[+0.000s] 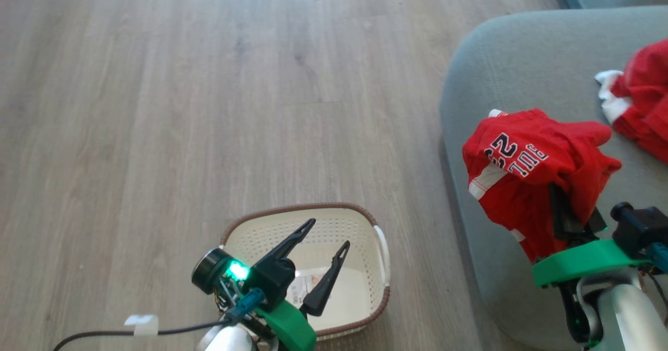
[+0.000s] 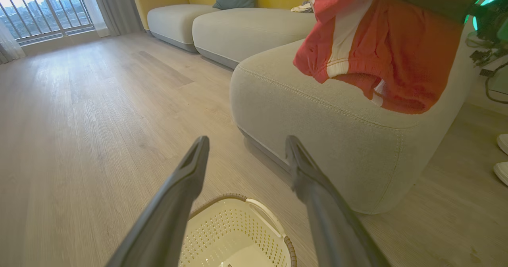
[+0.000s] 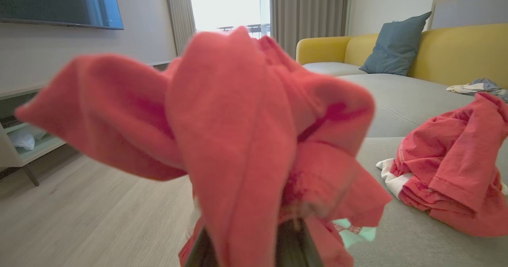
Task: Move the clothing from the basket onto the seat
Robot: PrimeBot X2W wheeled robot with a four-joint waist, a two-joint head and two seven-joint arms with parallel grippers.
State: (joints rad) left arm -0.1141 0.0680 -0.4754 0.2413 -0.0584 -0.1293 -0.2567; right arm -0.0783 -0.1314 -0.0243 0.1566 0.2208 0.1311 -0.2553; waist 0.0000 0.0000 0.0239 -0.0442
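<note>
The cream basket [image 1: 365,226] sits on the wood floor, with just a label lying on its bottom. My left gripper [image 1: 330,232] hovers over it, open with nothing between the fingers [image 2: 186,187]; the basket [image 2: 238,235] lies below them. My right gripper [image 1: 569,205] is shut on the red jersey [image 1: 527,168], whose dark letters and number face up, and holds it above the grey seat [image 1: 522,64] near its front edge. The jersey [image 3: 238,132] drapes over those fingers. A second red garment [image 1: 644,100] lies crumpled on the seat [image 3: 397,108], farther back to the right.
Bare wood floor [image 1: 209,80] stretches left of the seat. A yellow-backed sofa [image 2: 238,25] with a blue cushion [image 3: 395,45] continues beyond the seat. A low shelf unit [image 3: 24,140] stands by the wall. A pair of white shoes [image 2: 502,156] is on the floor.
</note>
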